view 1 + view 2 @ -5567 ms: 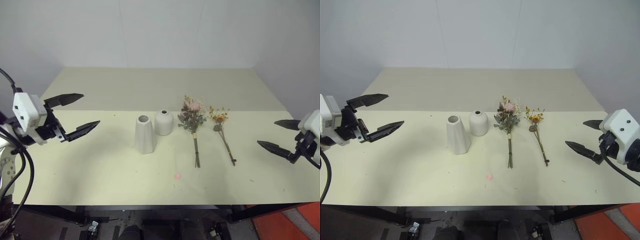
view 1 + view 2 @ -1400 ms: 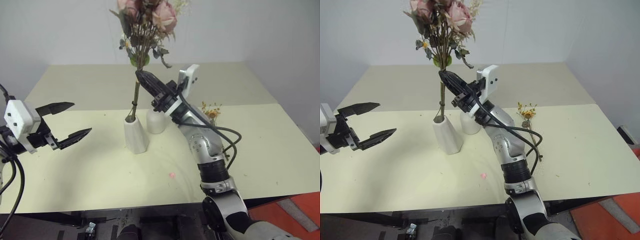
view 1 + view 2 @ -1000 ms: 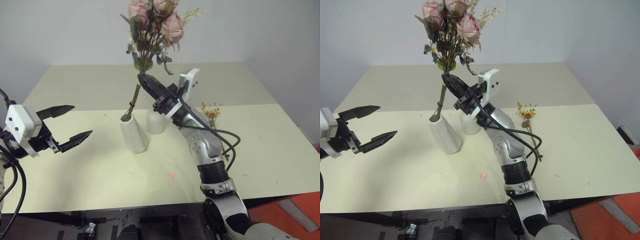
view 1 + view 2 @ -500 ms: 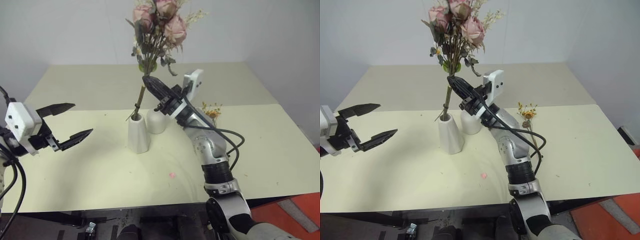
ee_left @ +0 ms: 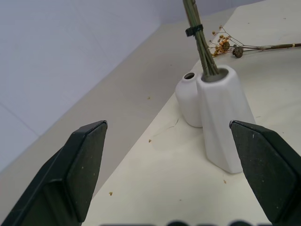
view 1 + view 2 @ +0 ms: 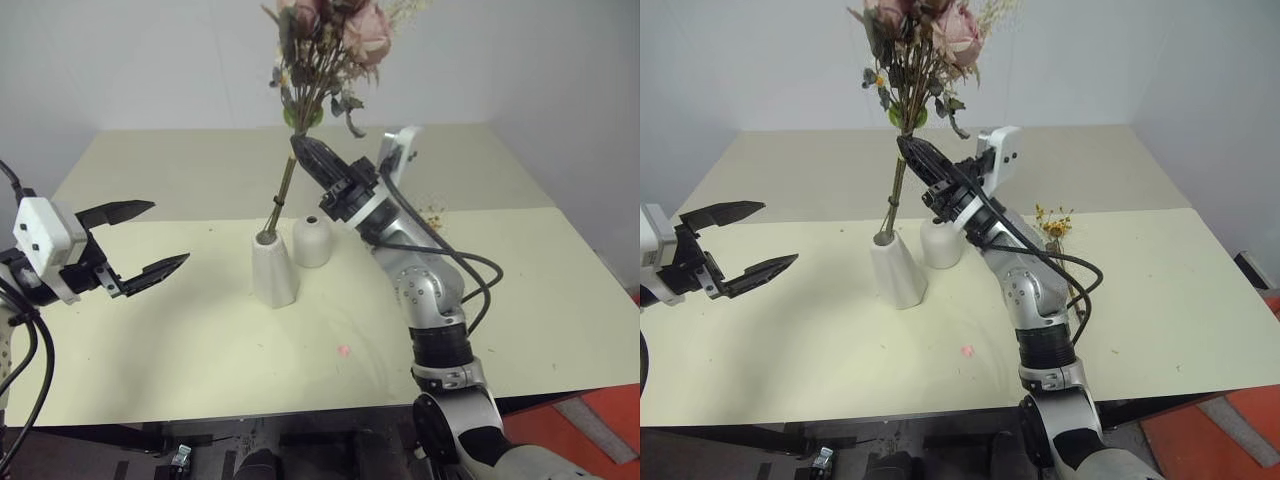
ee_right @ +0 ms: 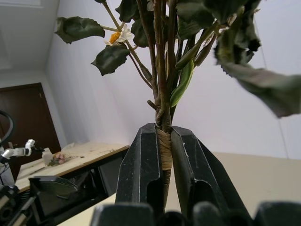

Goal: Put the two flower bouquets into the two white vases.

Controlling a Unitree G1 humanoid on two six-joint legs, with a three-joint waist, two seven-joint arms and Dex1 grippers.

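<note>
Pink roses of the big bouquet [image 6: 330,40] stand high above the right tool [image 6: 312,158], which is clamped on the wrapped stems; their lower ends slant down-left into the taller faceted vase [image 6: 273,268] on the bench [image 6: 180,340]; the orange sprig [image 6: 1055,228] lies nearer that arm; the left tool [image 6: 140,240] gapes empty.

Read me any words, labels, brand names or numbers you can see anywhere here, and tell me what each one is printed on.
None: no readable text in these views.
The taller vase, the round vase and the table are plain.
The band on the rose bunch, held in the right end effector, bears no print.
</note>
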